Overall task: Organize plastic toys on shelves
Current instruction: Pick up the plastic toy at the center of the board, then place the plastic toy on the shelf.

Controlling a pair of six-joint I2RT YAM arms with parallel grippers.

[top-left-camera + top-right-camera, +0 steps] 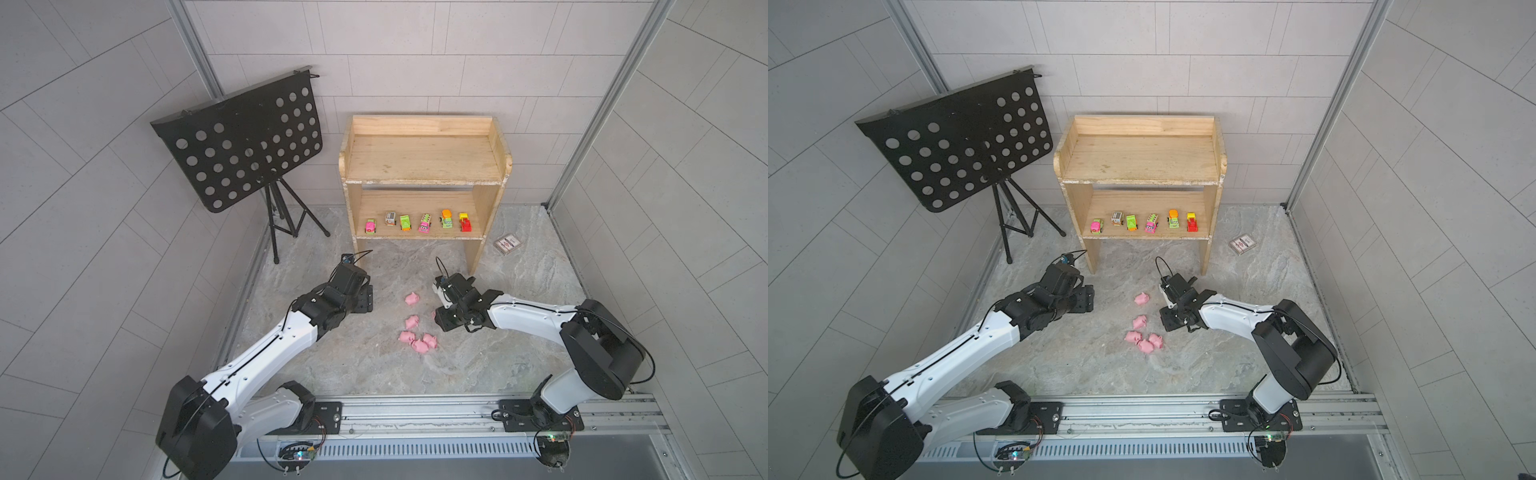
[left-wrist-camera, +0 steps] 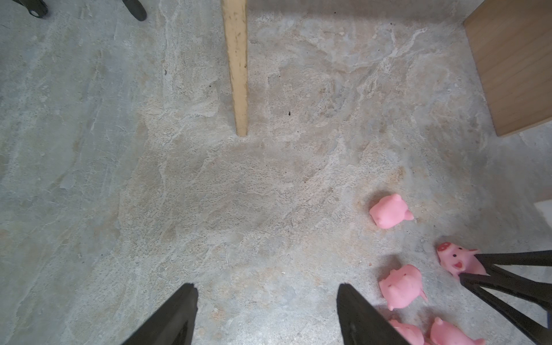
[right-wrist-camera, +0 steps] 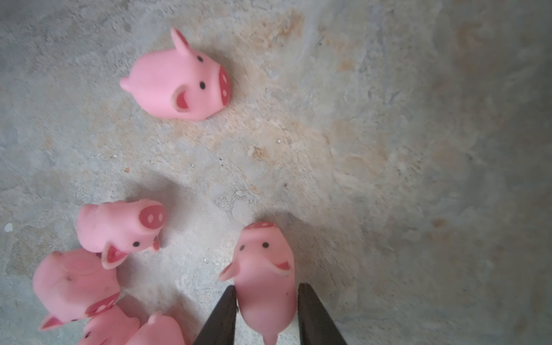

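Several pink pigs lie on the stone floor in front of the shelves (image 1: 424, 158): one (image 1: 412, 298), one (image 1: 412, 321) and a cluster (image 1: 417, 343). My right gripper (image 3: 267, 286) is shut on one more pig (image 3: 265, 268), its fingers pressing both flanks, snout pointing away; the left wrist view shows this pig (image 2: 457, 258) too. My left gripper (image 2: 267, 286) hangs open over bare floor beside the pigs, holding nothing. Several toy vehicles stand in a row on the lower shelf, from a pink one (image 1: 370, 226) to a red-yellow one (image 1: 465, 222). The top board is bare.
A black perforated music stand (image 1: 241, 141) on a tripod stands beside the shelves. A flat card packet (image 1: 508, 243) lies on the floor on the other side. The shelves' plank leg (image 2: 237, 68) stands ahead of my left gripper. Grey walls enclose the floor.
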